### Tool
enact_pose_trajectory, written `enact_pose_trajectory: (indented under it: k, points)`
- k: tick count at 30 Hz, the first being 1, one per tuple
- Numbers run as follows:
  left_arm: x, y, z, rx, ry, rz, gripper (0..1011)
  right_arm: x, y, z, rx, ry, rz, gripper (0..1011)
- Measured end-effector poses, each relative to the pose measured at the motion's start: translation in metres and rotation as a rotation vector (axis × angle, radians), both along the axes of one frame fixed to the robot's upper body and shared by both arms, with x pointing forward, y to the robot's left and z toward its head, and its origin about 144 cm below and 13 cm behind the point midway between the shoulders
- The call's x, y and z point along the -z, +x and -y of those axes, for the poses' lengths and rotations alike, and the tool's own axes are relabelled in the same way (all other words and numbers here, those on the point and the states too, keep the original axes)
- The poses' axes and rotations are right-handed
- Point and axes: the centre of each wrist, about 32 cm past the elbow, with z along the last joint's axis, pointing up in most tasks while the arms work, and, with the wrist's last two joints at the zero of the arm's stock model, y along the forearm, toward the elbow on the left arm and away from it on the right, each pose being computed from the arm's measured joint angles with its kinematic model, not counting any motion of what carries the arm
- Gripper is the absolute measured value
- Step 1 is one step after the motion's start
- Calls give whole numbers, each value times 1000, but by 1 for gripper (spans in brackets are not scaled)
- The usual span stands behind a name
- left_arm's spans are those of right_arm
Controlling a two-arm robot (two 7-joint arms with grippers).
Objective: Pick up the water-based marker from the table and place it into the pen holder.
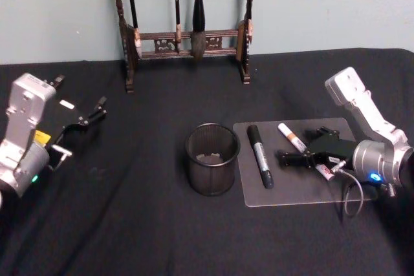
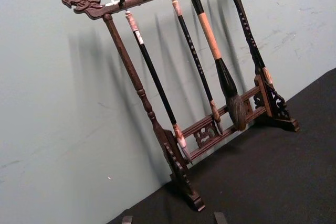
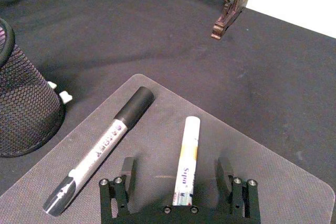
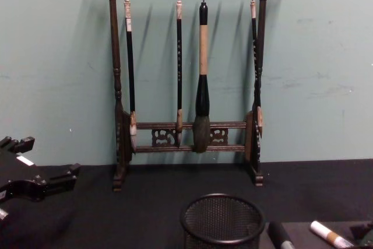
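**Presently: right jaws released over the white marker, nothing grasped**

You are holding the right gripper (image 3: 178,174) low over the grey mat (image 1: 304,189). Its jaws are spread wide, straddling the middle of the white marker (image 3: 185,156) and gripping nothing. That pen, which I am taking to be the water-based marker, is lying flat on the mat, to the right of the pen holder (image 1: 210,176) and apart from it. The black-capped marker (image 3: 100,150) is lying just beside it, between it and the holder.

Risks you are running, in my judgement:

1. The jaws are bracketing the pen's middle. A loose grip is likely to let it pivot or droop in the lift.
2. The round barrel is resting on a smooth mat, so an uneven close could roll it aside towards the neighbouring marker.
3. The lettering is not settling which pen is water-based, so you may be lining up on the wrong one.
4. A tilted pen arriving at the holder may catch the rim and tip the light mesh cup.

The left gripper (image 1: 83,128) is idling with its jaws apart above the worktop (image 1: 129,224), facing the brush rack (image 1: 184,44).
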Motion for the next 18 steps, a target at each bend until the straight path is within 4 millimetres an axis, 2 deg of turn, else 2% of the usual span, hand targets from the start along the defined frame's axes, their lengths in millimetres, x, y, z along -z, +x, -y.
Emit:
enact_pose_trajectory:
  k: [18]
  points:
    - [0,0,0,0,0,0,1001,2,0,3,4,2,3,1002]
